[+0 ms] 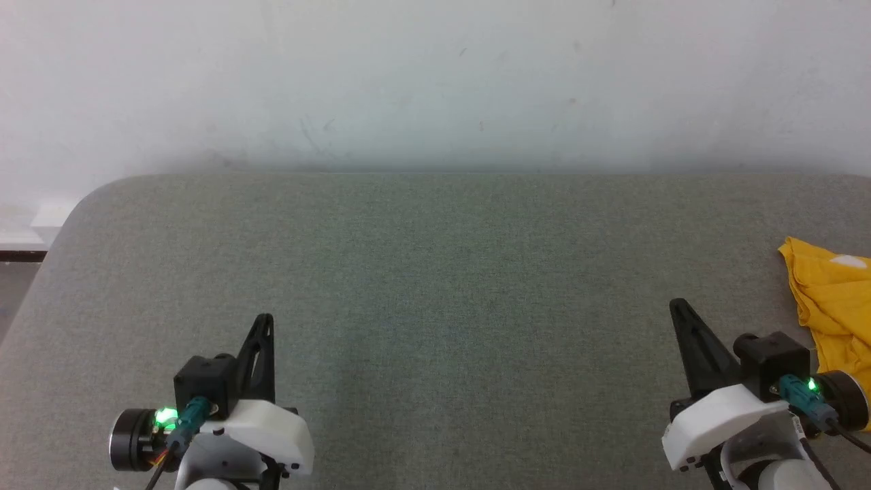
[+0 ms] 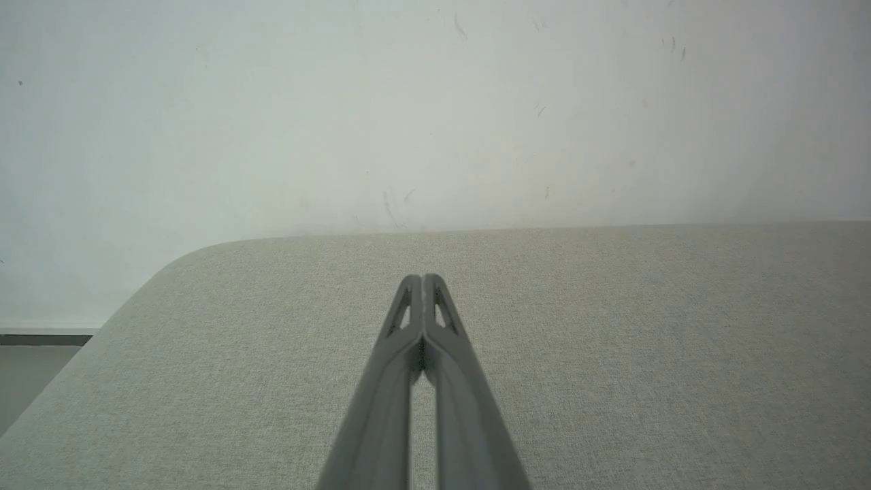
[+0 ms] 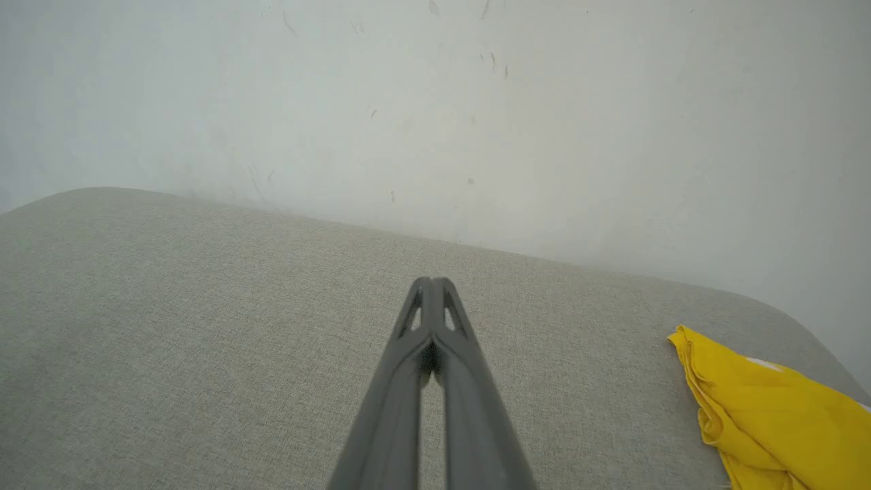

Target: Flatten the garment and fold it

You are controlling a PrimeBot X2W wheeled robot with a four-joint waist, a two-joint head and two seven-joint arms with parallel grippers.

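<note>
Tabletop (image 1: 435, 272) of grey fabric lies open between the two grippers, its far edge meeting a white wall (image 1: 435, 82) and its far left corner rounded. The garment (image 1: 833, 306) lies crumpled toward the far right corner, just beside the right gripper (image 1: 677, 304). The left gripper (image 1: 265, 318) and the right one each have their fingers pressed together, grasping nothing.
</note>
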